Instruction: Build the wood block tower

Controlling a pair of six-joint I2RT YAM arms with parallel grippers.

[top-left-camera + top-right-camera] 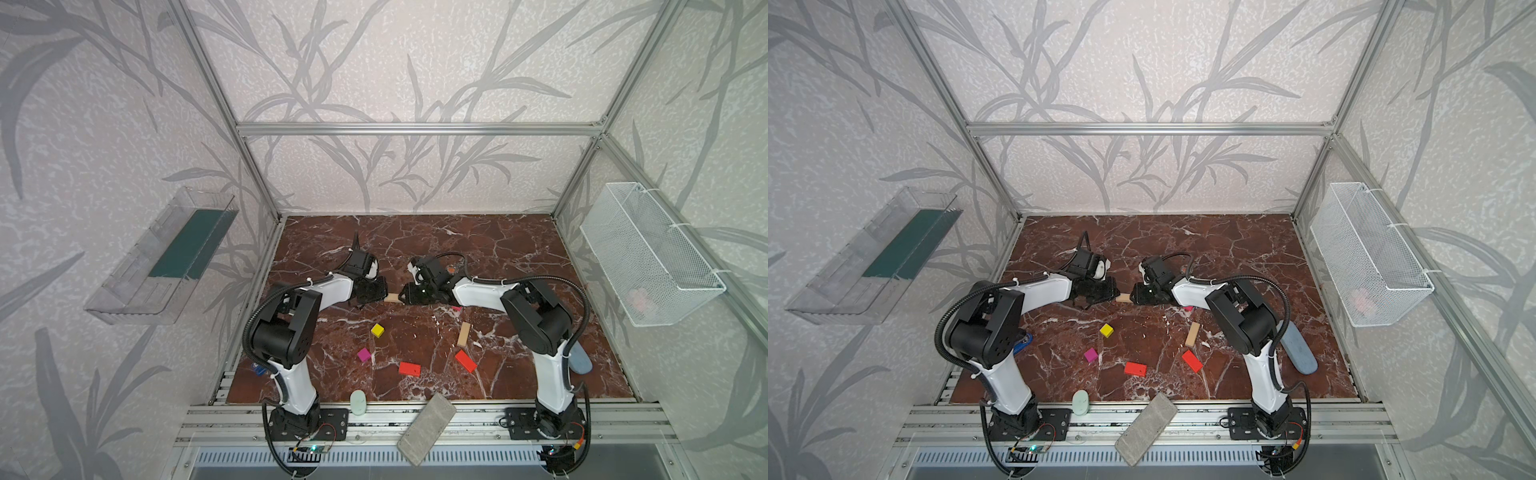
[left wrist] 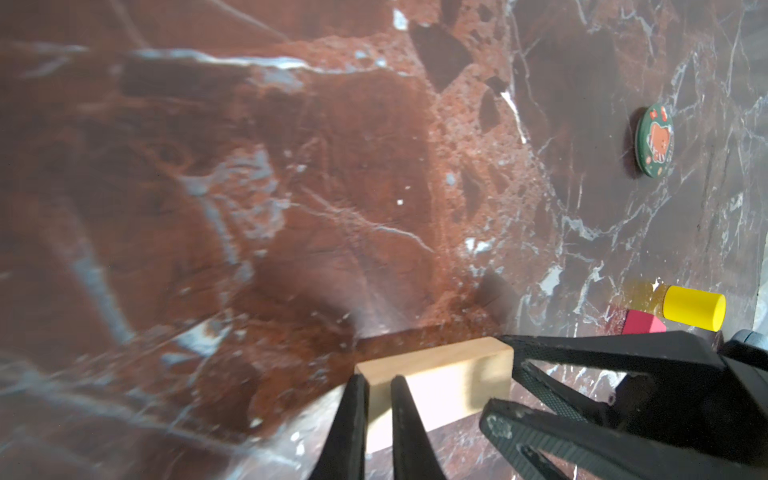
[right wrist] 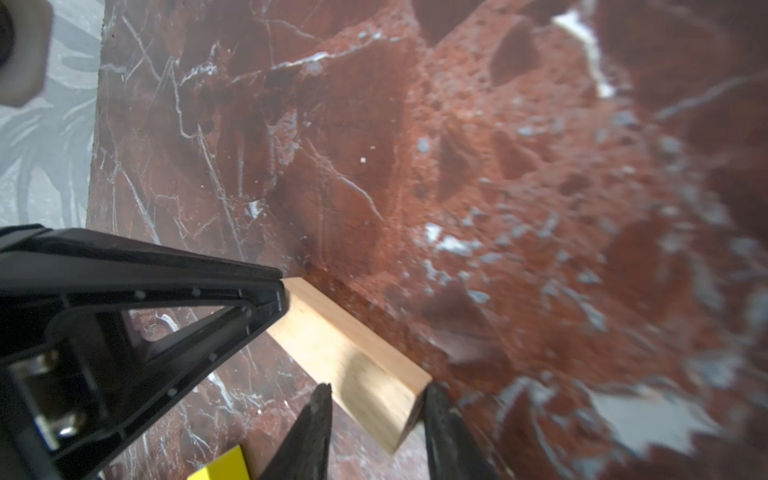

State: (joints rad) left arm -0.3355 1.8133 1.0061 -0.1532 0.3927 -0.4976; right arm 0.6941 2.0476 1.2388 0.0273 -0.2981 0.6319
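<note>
Tan bar [image 1: 392, 297] flat on the marble, a gripper at each end.
Right gripper [image 3: 378, 388] clamps one end; left gripper [image 2: 376, 380] nearly closed, tips at the other.

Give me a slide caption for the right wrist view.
Right tool pinches one end of the tan bar; left tool meets the other.

Twin arms showing white shells over black joint housings: left arm [image 1: 332, 289], right arm [image 1: 478, 293]. Black ribbed conduit [image 1: 584, 307] looping along each, white ties cinching it. Black base plates [image 1: 334, 419] showing bolt holes, red and yellow wires trailing beneath. Black triangular open-frame fingers [image 3: 166, 266] bearing small silver rivets; inner pads [image 2: 540, 390] carrying cross-hatch texture. Black wrist camera boxes [image 1: 359, 262] riding near each tip, white fittings showing beside them.
</note>
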